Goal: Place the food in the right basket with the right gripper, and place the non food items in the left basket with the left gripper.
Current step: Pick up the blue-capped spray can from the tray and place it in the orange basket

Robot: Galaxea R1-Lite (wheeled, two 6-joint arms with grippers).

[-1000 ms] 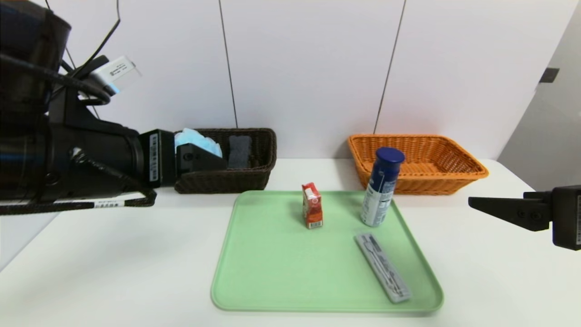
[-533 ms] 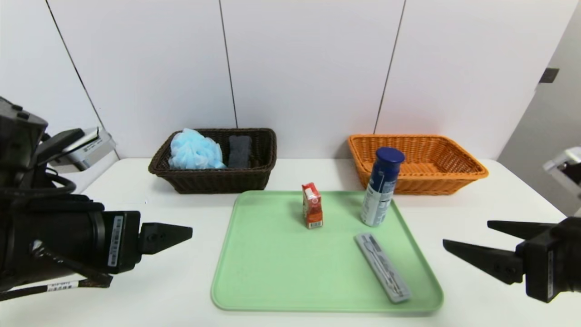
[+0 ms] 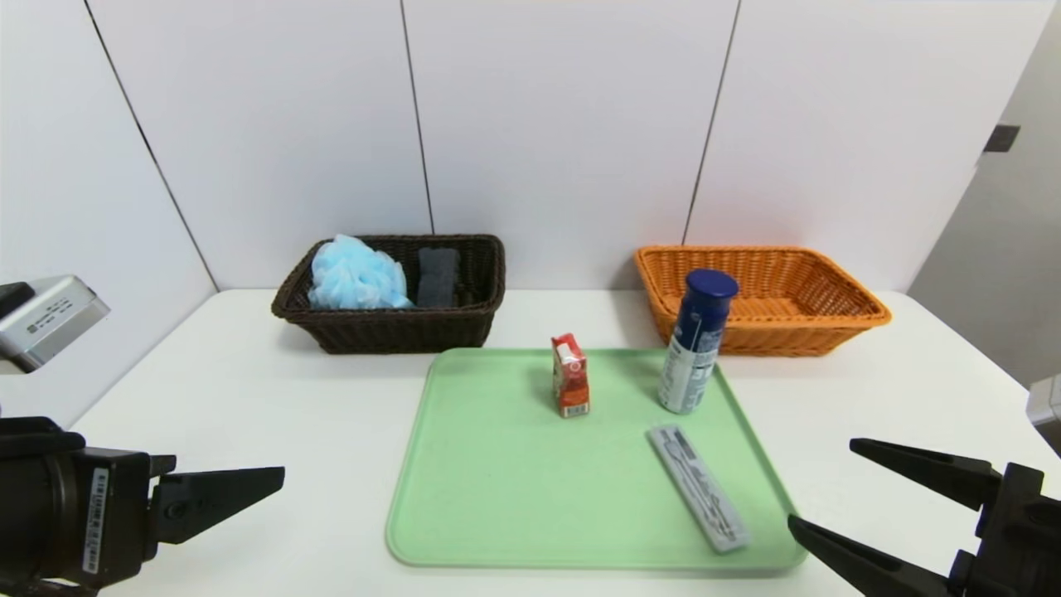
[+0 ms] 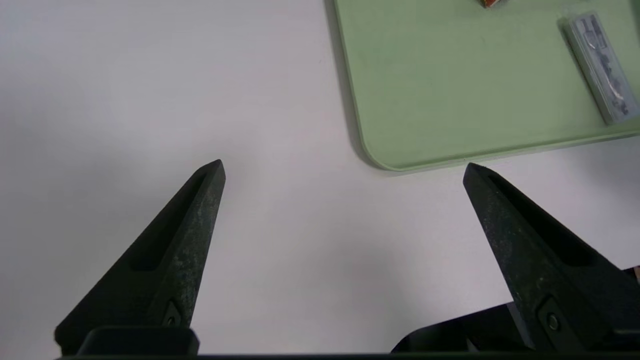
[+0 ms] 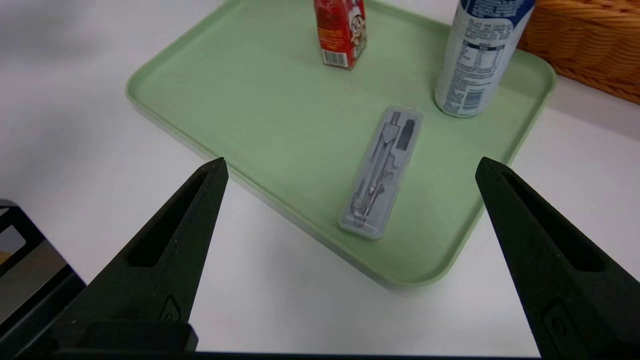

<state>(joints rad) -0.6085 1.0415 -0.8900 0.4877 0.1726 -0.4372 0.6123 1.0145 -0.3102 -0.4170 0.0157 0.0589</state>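
Head view: tray (image 3: 464, 464) between both grippers

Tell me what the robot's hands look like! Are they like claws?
A bit like claws! Each has two long, pointed fingers, matte black and wedge-shaped, with a long sunken slot and a small round screw near the base. The left gripper sits on a chunky black block with a white barcode sticker, below a silver-grey box. The right gripper looks the same, also on a black block.

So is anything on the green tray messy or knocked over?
Nothing stands out. The red carton and blue-capped can stand upright on the tray; the grey case lies flat, no spills.
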